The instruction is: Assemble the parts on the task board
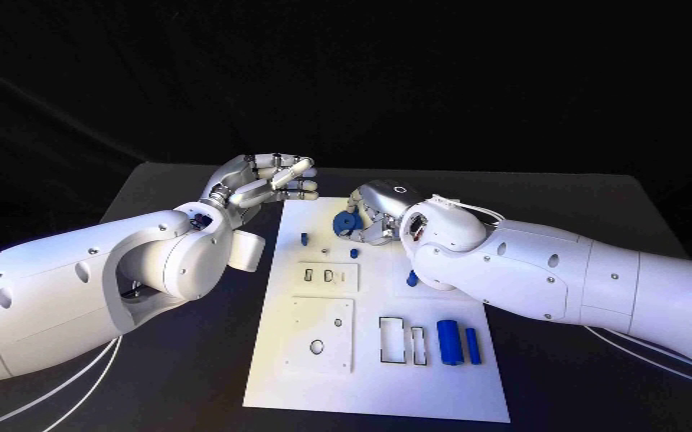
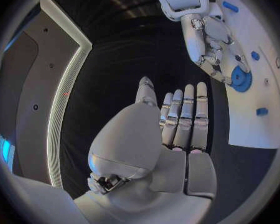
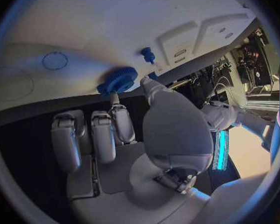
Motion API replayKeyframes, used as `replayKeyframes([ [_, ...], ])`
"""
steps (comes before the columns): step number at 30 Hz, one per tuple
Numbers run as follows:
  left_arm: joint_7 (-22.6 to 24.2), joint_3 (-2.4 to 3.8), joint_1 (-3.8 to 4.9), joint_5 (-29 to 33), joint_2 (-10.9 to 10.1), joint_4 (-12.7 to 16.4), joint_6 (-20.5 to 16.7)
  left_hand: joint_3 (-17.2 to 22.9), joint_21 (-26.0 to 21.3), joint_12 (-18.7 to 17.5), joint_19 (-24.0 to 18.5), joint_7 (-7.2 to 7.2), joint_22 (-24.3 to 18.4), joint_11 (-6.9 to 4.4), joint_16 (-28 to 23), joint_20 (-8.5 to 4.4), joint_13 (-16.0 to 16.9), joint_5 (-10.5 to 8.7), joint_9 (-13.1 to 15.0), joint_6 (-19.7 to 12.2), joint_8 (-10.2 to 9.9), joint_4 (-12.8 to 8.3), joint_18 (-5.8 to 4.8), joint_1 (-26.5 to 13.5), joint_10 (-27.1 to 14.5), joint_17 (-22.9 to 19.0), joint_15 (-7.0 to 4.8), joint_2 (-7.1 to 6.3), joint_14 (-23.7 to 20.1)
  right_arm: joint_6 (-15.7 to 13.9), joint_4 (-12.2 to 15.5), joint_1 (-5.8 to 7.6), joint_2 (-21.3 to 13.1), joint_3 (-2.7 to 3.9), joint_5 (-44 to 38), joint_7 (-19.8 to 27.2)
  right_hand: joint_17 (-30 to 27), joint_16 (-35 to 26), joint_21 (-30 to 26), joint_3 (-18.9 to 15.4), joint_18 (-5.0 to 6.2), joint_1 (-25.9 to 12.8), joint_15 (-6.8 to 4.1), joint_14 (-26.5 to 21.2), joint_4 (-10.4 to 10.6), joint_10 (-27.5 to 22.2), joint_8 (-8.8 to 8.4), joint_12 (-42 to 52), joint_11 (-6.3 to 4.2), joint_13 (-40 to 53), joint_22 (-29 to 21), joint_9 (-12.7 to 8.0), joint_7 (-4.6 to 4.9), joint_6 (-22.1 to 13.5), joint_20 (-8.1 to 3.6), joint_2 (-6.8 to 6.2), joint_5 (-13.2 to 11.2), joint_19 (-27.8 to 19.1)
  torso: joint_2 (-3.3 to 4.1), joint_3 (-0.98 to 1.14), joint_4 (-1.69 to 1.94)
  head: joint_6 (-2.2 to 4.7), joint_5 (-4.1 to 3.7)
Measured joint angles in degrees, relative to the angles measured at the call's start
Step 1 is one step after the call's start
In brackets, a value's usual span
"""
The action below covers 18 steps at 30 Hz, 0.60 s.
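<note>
While toothed and round, the blue gear (image 3: 117,79) sits pinched by the right hand (image 1: 378,214).

Left hand (image 1: 267,184) open; right hand (image 1: 378,212) pinching.

The task board (image 1: 378,352) is seen from above by the head view. Each wrist view is taken close behind its own hand, facing the board. The blue gear (image 2: 241,79) (image 3: 117,79) is shared by both wrist views.
</note>
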Motion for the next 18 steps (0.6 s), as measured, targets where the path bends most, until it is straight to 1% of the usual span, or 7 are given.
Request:
replayKeyframes([
  [3, -0.01, 0.0, 0.0, 0.0, -0.03, 0.0, -0.01, 0.0, 0.0, 0.0, 0.0, 0.0, 0.0, 0.0, 0.0, 0.0, 0.0, 0.0, 0.0, 0.0, 0.0, 0.0, 0.0, 0.0, 0.0, 0.0, 0.0, 0.0, 0.0, 0.21, -0.03, 0.06, -0.09, 0.05, 0.83, 0.28, 0.0, 0.0, 0.0, 0.0, 0.0, -0.31, 0.0, 0.0, 0.0, 0.11, 0.08, 0.17, -0.11, 0.0, 0.0, 0.09, -0.27, 0.3, 0.0, 0.31, 0.1, 0.0, 0.01, 0.0, 0.02, -0.04, -0.01],
  [4, -0.02, 0.0, 0.0, 0.0, -0.04, 0.0, -0.02, -0.01, 0.0, 0.0, 0.0, 0.0, -0.01, 0.0, 0.0, 0.0, 0.0, 0.0, 0.0, 0.0, 0.0, 0.01, 0.0, 0.0, 0.0, 0.01, 0.0, 0.0, 0.0, 0.26, -0.03, 0.07, -0.13, 0.06, 1.04, 0.36, 0.0, 0.0, 0.0, 0.0, 0.0, -0.31, 0.0, 0.0, 0.0, 0.3, 0.21, 0.17, -0.29, 0.0, 0.0, 0.09, -0.19, 0.41, 0.0, 0.31, 0.22, 0.0, 0.01, 0.0, 0.02, -0.05, -0.03],
  [7, -0.03, 0.0, 0.0, 0.0, -0.07, 0.0, -0.02, -0.16, 0.0, 0.0, 0.0, 0.0, -0.05, 0.0, 0.0, 0.0, 0.0, 0.0, 0.07, 0.0, 0.0, 0.16, 0.0, 0.0, 0.0, 0.09, 0.0, 0.0, 0.0, 0.29, 0.01, 0.1, -0.33, 0.09, 1.62, 0.6, 0.0, 0.0, 0.0, 0.16, 0.0, -0.31, 0.0, 0.0, 0.16, 0.49, 0.41, 0.39, -0.1, 0.0, -0.01, 0.08, 0.0, 0.61, 0.0, 0.31, 0.22, 0.0, 0.0, -0.01, 0.02, -0.09, -0.04],
  [9, -0.03, 0.01, 0.0, 0.0, -0.09, 0.0, -0.03, -0.16, 0.0, 0.0, 0.0, 0.0, -0.05, 0.0, 0.0, 0.0, 0.0, 0.0, 0.07, 0.0, 0.0, 0.16, 0.0, 0.0, 0.0, 0.09, 0.0, 0.0, 0.0, 0.28, 0.12, 0.12, -0.56, 0.1, 1.9, 0.74, 0.0, 0.0, 0.0, 0.16, 0.0, -0.5, 0.0, 0.0, 0.16, 0.49, 0.42, 0.39, -0.1, 0.0, -0.01, 0.13, -0.05, 0.67, 0.0, 0.51, 0.22, 0.0, 0.01, -0.01, 0.02, -0.1, -0.01],
  [11, -0.04, 0.02, 0.0, 0.0, -0.11, -0.01, -0.04, -0.16, 0.0, 0.0, 0.0, 0.0, -0.05, 0.0, 0.0, 0.0, 0.0, 0.0, 0.07, 0.0, 0.0, 0.16, 0.0, 0.0, 0.0, 0.08, 0.0, 0.0, 0.0, 0.3, 0.15, 0.07, -0.79, 0.03, 2.11, 0.76, -0.01, 0.0, 0.0, 0.16, 0.0, -0.53, 0.0, 0.0, 0.16, 0.48, 0.67, 0.39, -0.1, 0.0, -0.01, 0.21, 0.31, 1.09, 0.0, 0.53, 0.22, 0.0, 0.01, -0.01, 0.0, -0.1, 0.0],
  [13, -0.04, 0.02, 0.0, 0.0, -0.14, -0.02, -0.05, -0.16, 0.0, 0.0, 0.0, 0.0, -0.05, 0.0, 0.0, 0.0, 0.0, 0.0, 0.07, 0.0, 0.0, 0.16, 0.0, 0.0, 0.0, 0.08, 0.0, 0.0, 0.0, 0.38, 0.18, -0.07, -1.23, -0.09, 2.31, 0.75, -0.01, 0.0, 0.0, 0.16, 0.0, -0.53, 0.0, 0.0, 0.16, 0.49, 0.84, 0.39, -0.1, -0.01, -0.01, 0.17, 0.11, 0.89, 0.0, 0.53, 0.22, 0.0, 0.0, -0.01, -0.01, -0.1, 0.01],
  [18, -0.05, 0.01, 0.0, 0.0, -0.18, -0.04, -0.07, -0.16, 0.0, 0.0, -0.2, 0.0, -0.05, 0.21, 0.0, 0.2, 0.0, 0.0, 0.06, 0.0, 0.0, 0.16, 0.0, 0.0, -0.21, 0.08, 0.0, 0.0, 0.0, 0.32, 0.81, -0.14, -2.18, -0.14, 2.55, 0.68, -0.01, 0.0, 0.0, 0.16, 0.0, -0.53, 0.0, 0.0, 0.16, 0.48, 0.84, 0.39, -0.1, -0.01, -0.01, 0.17, 0.11, 0.89, -0.01, 0.53, 0.44, 0.0, -0.01, 0.0, -0.01, -0.09, 0.01],
])
